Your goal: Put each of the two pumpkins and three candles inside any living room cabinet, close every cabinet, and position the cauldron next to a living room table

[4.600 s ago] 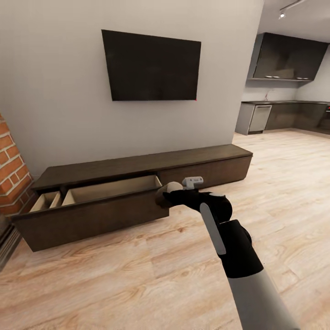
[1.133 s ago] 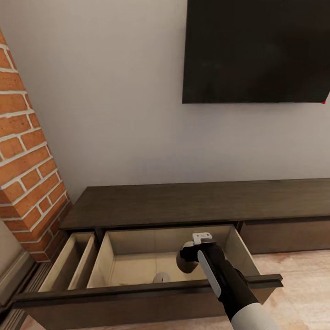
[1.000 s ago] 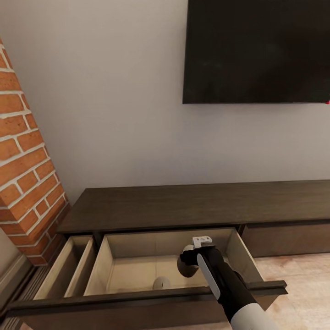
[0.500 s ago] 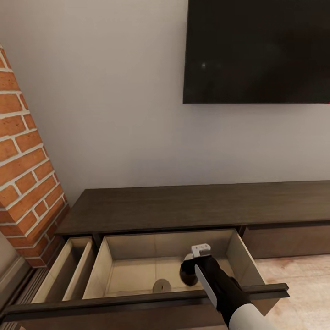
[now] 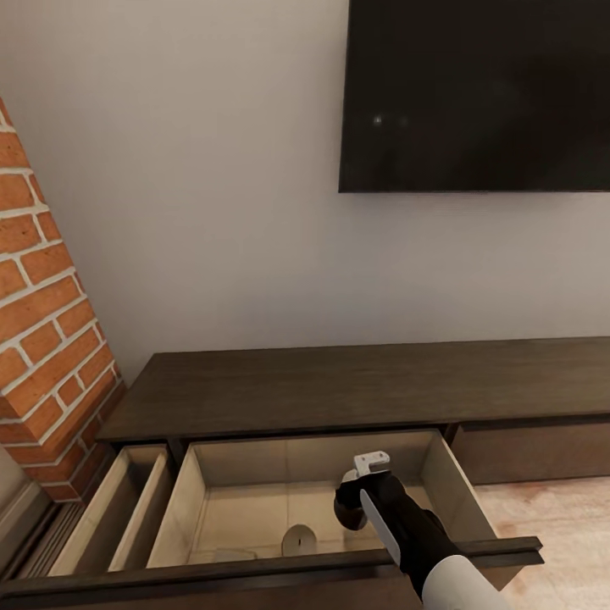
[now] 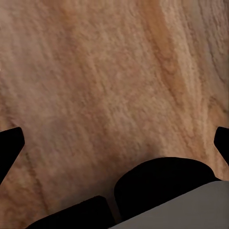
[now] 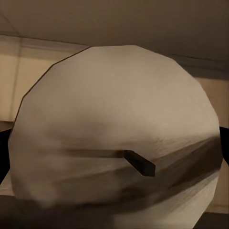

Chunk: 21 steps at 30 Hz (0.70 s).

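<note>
The dark-brown cabinet stands against the wall with its wide left drawer pulled out, pale wood inside. One cream candle rests on the drawer floor near the front. My right gripper hangs over the drawer's right half, shut on another candle; its pale top and short dark wick face the right wrist camera. My left gripper is open over bare wood floor, fingertips wide apart. The pumpkins are out of view.
A brick column rises at the left beside a narrow open compartment. A black TV hangs on the wall above. The cabinet's right drawer front is closed. Wood floor lies at the right.
The view has closed in on the cabinet since the oldest frame. My right gripper, still holding its candle, now sits over the open drawer, and more of the candle inside shows.
</note>
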Available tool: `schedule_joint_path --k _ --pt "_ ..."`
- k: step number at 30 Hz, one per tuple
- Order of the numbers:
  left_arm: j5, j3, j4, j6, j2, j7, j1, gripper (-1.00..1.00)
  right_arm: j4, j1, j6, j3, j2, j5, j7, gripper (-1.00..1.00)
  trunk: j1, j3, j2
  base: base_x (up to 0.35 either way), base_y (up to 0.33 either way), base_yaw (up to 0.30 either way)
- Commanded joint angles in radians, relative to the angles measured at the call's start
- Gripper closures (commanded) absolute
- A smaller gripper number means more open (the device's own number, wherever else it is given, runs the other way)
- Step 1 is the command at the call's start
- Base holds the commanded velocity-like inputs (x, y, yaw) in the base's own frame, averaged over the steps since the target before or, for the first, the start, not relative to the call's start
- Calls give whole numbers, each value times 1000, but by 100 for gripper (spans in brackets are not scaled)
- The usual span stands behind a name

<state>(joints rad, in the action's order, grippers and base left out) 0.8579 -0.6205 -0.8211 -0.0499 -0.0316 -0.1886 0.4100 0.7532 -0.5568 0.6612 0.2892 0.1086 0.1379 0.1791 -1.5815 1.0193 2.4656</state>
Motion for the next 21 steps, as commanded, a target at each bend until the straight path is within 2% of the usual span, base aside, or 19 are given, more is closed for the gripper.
schedule_joint_path --k 1,6,13,20,21 --pt "10 -3 0 -5 0 -5 0 -100 -9 -9 3 4 -1 13 10 100 0 1 0 15 0 0" --pt "17 -6 9 -13 4 -8 0 -100 -64 -21 3 3 0 13 10 100 0 1 0 6 0 0" --pt "23 -7 71 -14 12 -10 -3 -100 -77 -24 3 2 0 12 10 100 0 1 0 0 0 0" --pt "22 -6 82 -7 12 -12 -5 -100 -85 -25 3 3 3 14 10 100 27 -21 -49 0 0 0" --pt "20 -7 83 -7 12 -14 -5 -100 -140 -38 -5 4 7 14 10 100 31 -24 -56 0 0 0"
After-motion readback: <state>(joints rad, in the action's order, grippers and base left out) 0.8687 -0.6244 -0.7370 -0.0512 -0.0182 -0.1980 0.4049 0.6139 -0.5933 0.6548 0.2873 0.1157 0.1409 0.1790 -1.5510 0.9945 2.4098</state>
